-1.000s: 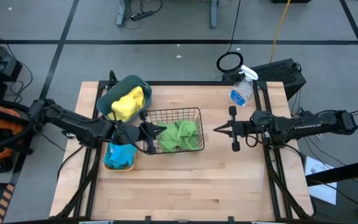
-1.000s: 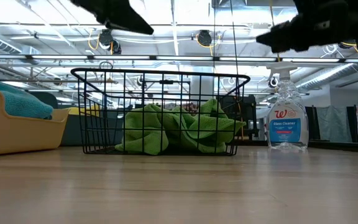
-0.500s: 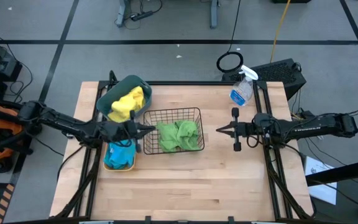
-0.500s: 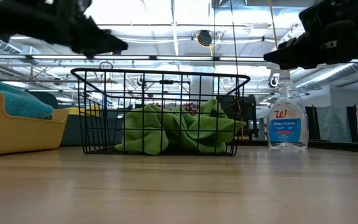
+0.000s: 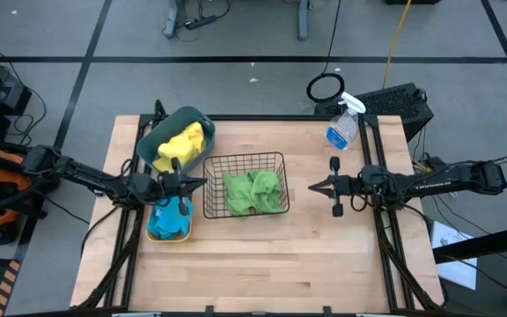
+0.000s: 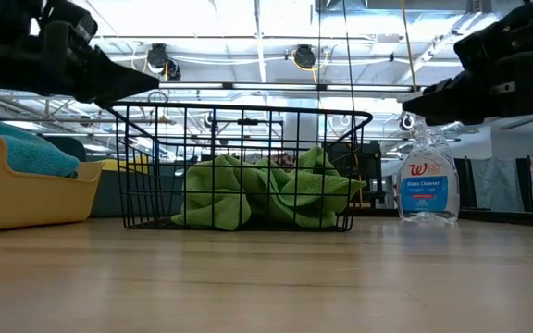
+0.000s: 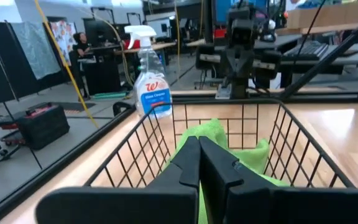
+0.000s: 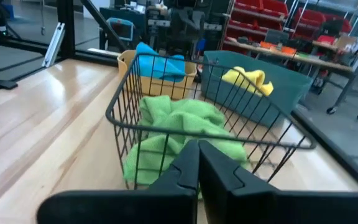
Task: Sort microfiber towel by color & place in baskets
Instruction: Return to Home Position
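Retracting level and straight out from the black wire basket (image 5: 245,185) looks safest. It holds the green towels (image 5: 253,191); the teal tub (image 5: 152,145) and yellow bin (image 5: 154,236) sit to its left. The left gripper (image 5: 202,182), fingers together and empty, hangs by the basket's left rim. The right gripper (image 5: 313,187), fingers likewise together, hangs to its right, with the spray bottle (image 5: 343,128) near that arm.

The light is bright and comes from above. In the high view it falls evenly on the bench (image 5: 262,264), and the shadows under the arms are soft and weak. In the low view the ceiling lights (image 6: 220,18) shine against the camera, so the left pincer (image 6: 151,83) and the right pincer (image 6: 410,94) appear as black shapes without detail, and the bench top shows a pale glare. In both wrist views the fingers (image 7: 185,168) are dark before a bright room.
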